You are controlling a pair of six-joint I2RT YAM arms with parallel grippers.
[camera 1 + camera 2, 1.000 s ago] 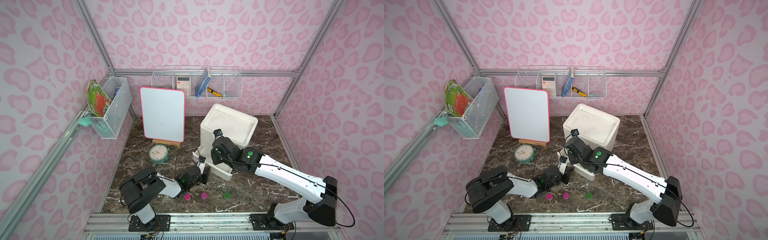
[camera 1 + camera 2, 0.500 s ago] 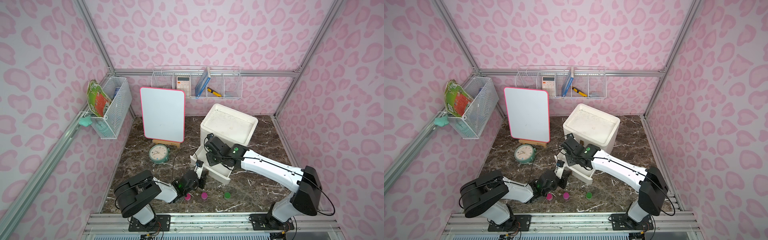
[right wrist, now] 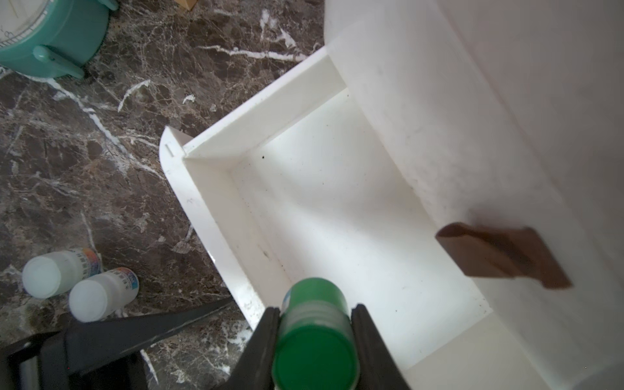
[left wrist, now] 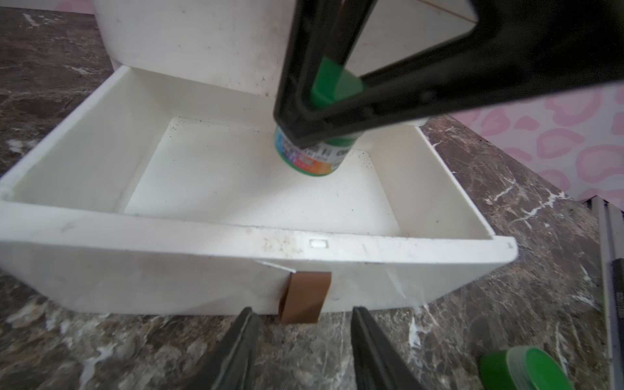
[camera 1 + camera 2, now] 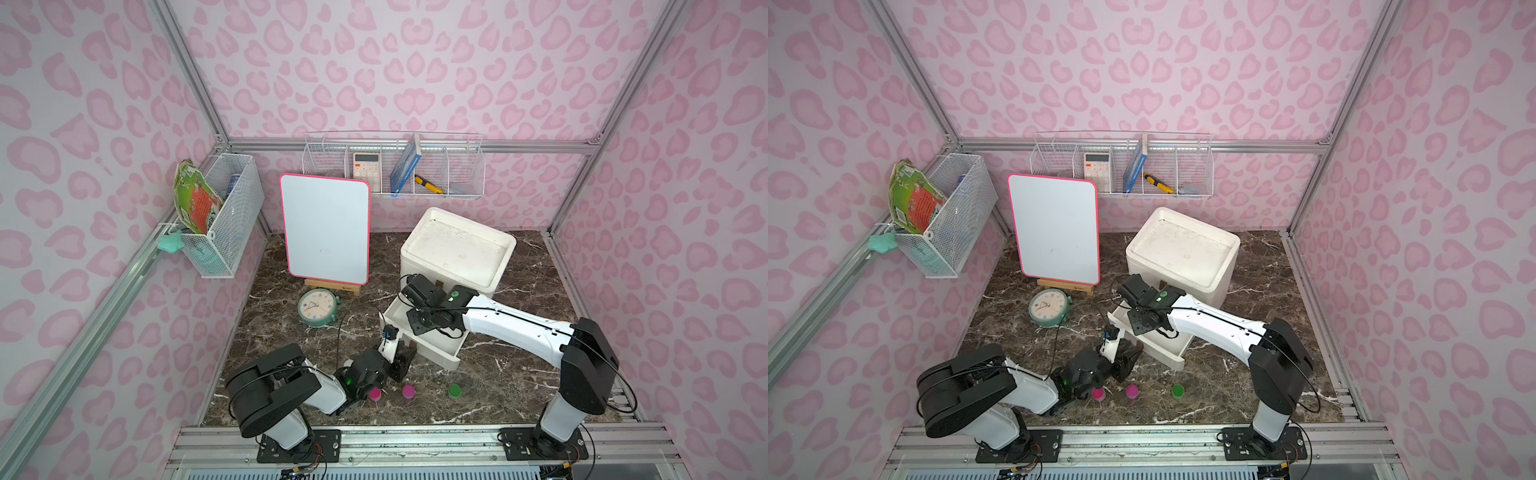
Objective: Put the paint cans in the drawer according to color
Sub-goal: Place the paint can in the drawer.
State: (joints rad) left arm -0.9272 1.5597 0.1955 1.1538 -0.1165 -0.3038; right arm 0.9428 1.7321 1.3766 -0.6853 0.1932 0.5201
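Left wrist view: loose green can [image 4: 526, 369] sat on the near tabletop [image 4: 135, 354]; left gripper [image 4: 302, 315] had jaws spread just short of the brown tab [image 4: 305, 297]. Farther back, right gripper [image 3: 314, 312] pinched a second green can [image 3: 315, 341] by its top over the open drawer [image 4: 169, 270]. Probably light, rigid, slick plastic; grab across the cap.

Left arm [image 5: 328, 392], right arm [image 5: 486, 320]: white shells [image 5: 523, 330], black joints [image 5: 588, 361], thin black cables [image 5: 338, 345], green indicator lights [image 5: 455, 294], tapered black jaws, screwed black base plates [image 5: 540, 448].

Bright, even light, soft shadows (near-field blur in both wrist views)
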